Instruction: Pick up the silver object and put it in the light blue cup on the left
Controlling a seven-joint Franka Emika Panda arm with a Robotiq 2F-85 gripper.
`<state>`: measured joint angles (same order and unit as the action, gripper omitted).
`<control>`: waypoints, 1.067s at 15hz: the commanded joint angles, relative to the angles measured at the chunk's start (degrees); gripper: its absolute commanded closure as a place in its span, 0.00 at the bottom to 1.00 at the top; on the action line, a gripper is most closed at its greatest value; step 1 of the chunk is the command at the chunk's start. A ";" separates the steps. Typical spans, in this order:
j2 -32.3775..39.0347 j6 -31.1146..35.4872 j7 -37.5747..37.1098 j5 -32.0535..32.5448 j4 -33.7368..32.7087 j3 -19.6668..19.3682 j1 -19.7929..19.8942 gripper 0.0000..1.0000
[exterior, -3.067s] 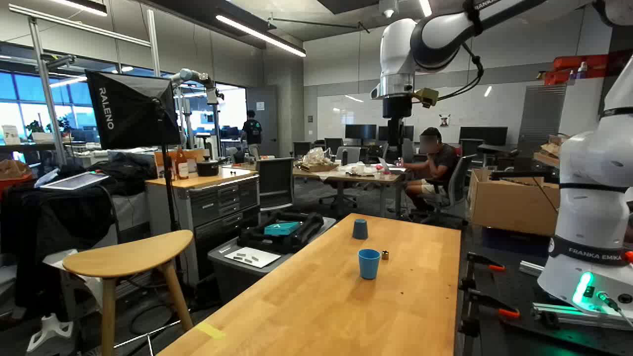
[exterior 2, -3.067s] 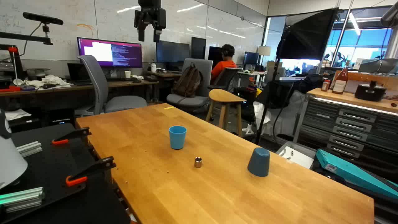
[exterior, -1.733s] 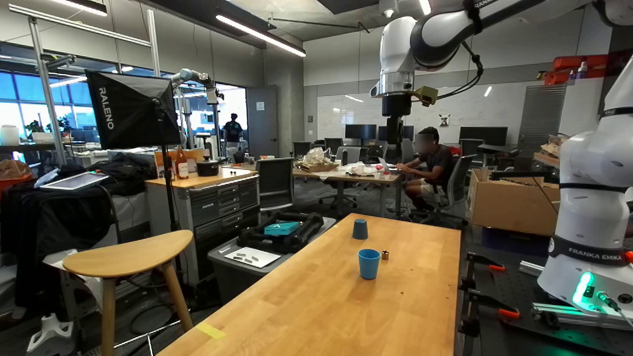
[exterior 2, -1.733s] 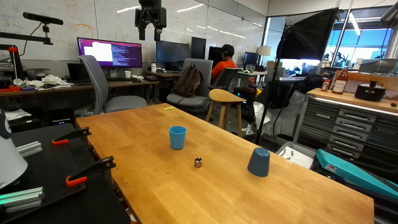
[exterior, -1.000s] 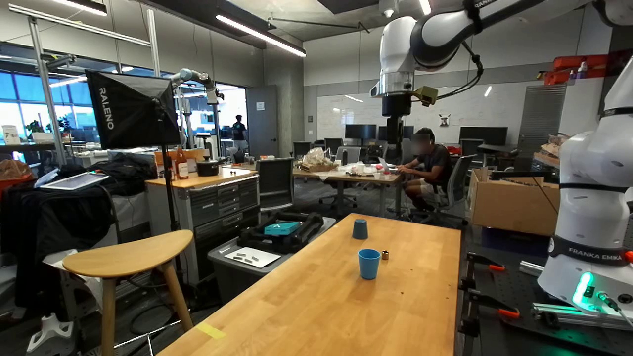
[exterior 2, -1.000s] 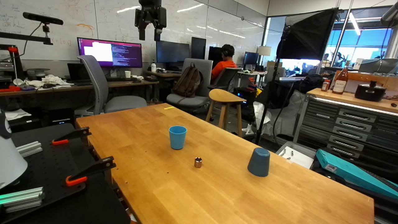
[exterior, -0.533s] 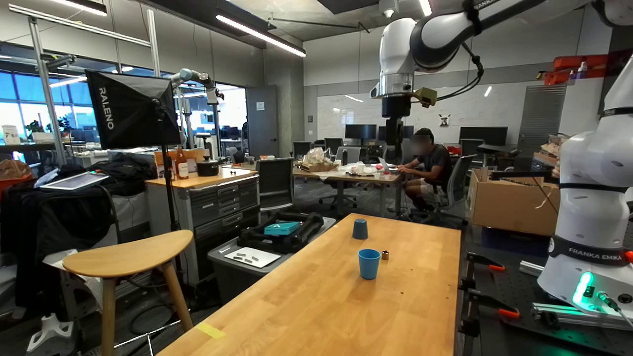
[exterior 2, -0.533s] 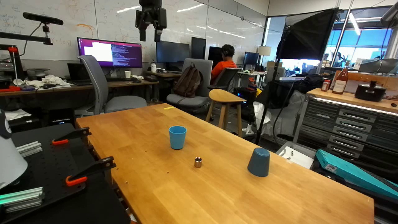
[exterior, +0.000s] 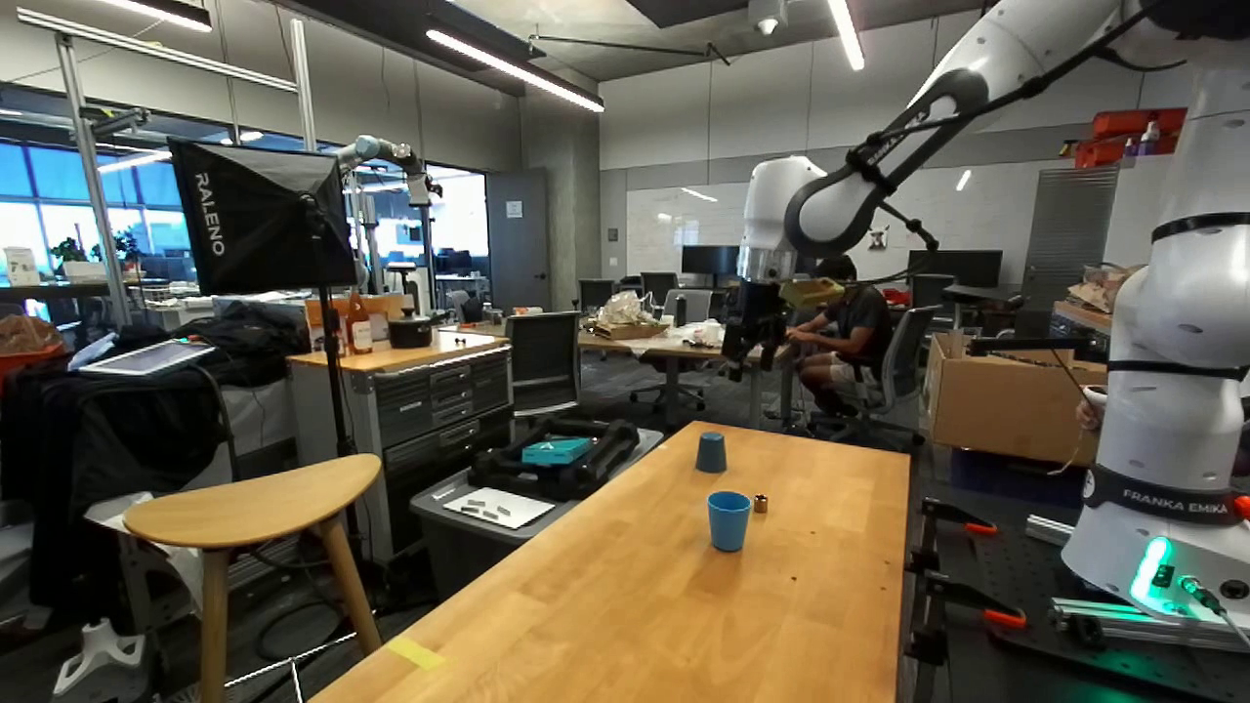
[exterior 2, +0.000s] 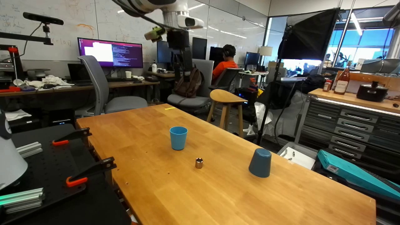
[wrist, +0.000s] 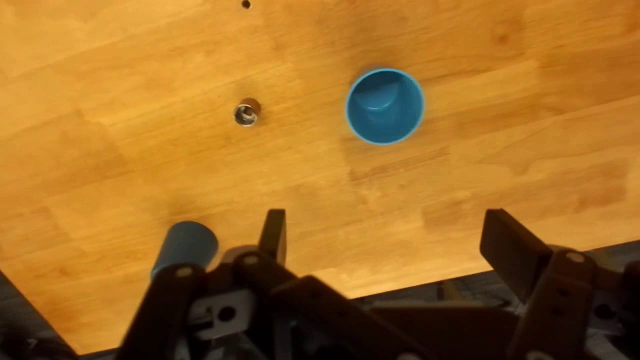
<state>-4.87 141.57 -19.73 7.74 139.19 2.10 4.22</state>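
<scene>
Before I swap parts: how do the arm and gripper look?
The Franka Panda arm is white, with a dark cable strapped outside, a black band lettered FRANKA EMIKA and a green base light. The Robotiq gripper is dark, with jointed, angular fingers. A yellowish box sits beside the wrist.

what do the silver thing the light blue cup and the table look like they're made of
The silver thing looks like shiny metal, with bright reflections on its side. The light blue cup is probably plastic, smooth and softly glossy, evenly colored, with a mild highlight inside. The table looks like wood, likely varnished, with grain, joined strips and a slight sheen.
</scene>
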 commanded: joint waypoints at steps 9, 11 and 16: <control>20.80 11.56 -17.83 10.01 -2.77 -13.65 -0.21 0.00; 24.54 11.14 -21.78 10.70 -5.31 -15.13 -1.84 0.00; 29.40 11.67 -24.55 8.82 -7.98 -17.59 -2.45 0.00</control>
<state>20.28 153.12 -42.51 18.42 134.47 -12.59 3.53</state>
